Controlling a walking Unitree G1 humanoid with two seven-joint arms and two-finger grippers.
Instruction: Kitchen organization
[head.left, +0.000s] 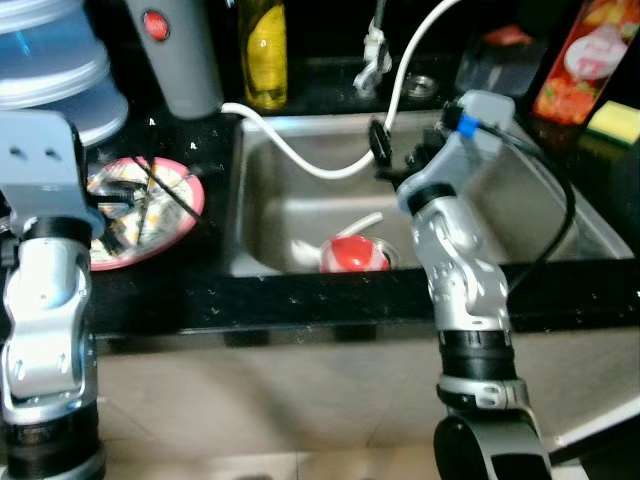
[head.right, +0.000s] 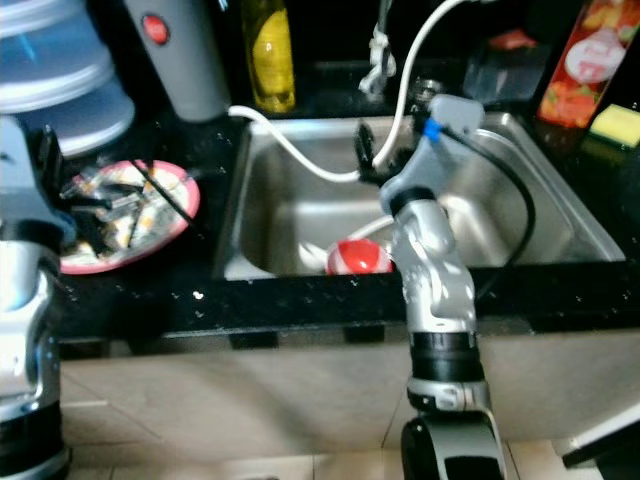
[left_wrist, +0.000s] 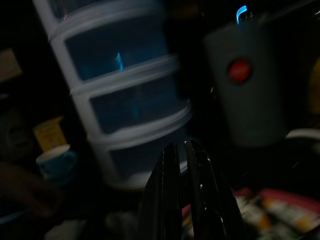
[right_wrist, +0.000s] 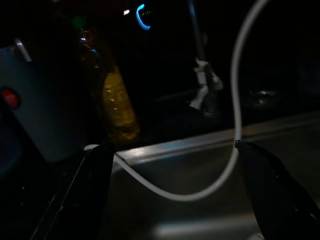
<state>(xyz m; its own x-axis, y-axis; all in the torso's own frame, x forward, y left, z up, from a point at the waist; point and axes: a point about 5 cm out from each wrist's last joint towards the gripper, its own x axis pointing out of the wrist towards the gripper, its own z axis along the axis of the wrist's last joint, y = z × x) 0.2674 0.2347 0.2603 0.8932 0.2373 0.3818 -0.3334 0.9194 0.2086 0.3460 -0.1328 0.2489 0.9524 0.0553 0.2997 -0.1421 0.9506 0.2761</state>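
Left eye view has the robot standing at a dark desk (head.left: 330, 300) with one steel sink (head.left: 520, 225) set into it. Right tool (head.left: 383, 150) is up over the middle of the sink, and in the right wrist view its two black fingers (right_wrist: 92, 185) are spread wide apart with nothing between them. One white hose (head.left: 300, 155) loops from the left desk across the sink and up toward the far side, passing just beside that tool. Down in the basin there's one red-and-white item (head.left: 355, 255), looks like a small bowl or lid but too blurry to call.

Left side of the desk: one pink-rimmed plate (head.left: 185, 215) with a floral pattern and what look like black chopsticks lying across it. Left tool (left_wrist: 186, 200) is above that plate, fingers pressed together and holding nothing.

Along the far edge I count one stacked translucent blue container (head.left: 55, 70) at far left, one grey appliance with a red button (head.left: 180, 55), one yellow bottle (head.left: 265, 50), and one tap (head.left: 375, 50). Far right has one red carton (head.left: 590, 55) and one yellow sponge (head.left: 615, 122). Left wrist view also picks up one small blue cup (left_wrist: 55, 160) near the stacked container.
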